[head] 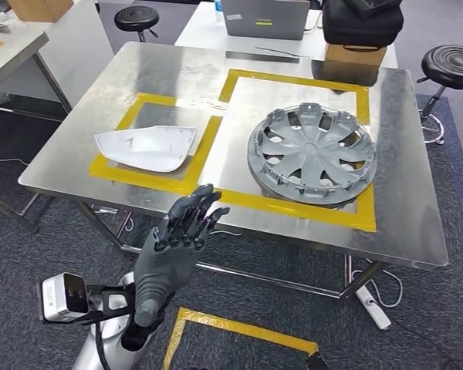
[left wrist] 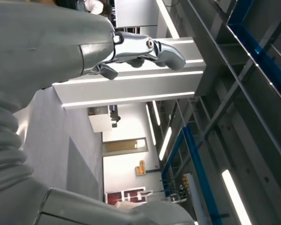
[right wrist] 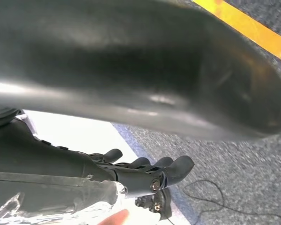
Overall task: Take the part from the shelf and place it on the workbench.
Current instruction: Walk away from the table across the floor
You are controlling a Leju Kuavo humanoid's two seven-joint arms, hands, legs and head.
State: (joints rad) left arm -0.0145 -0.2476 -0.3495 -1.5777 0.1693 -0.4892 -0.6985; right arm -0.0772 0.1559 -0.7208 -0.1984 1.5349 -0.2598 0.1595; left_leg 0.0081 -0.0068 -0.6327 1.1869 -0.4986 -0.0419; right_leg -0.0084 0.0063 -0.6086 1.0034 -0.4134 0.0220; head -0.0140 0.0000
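A: Head view now: the left hand (head: 180, 231) is raised just short of the workbench (head: 403, 208) edge, fingers apart and lightly curled, holding nothing.

B: And the parts?

A: A white part (head: 147, 148) lies flat in the left yellow-taped square, and a grey wheel cover (head: 312, 153) lies in the larger taped square beside it, the two apart.

B: The right hand?

A: Right wrist view has the right hand (right wrist: 146, 176) low over grey carpet, fingers extended close together; whether it holds anything, I cannot tell.
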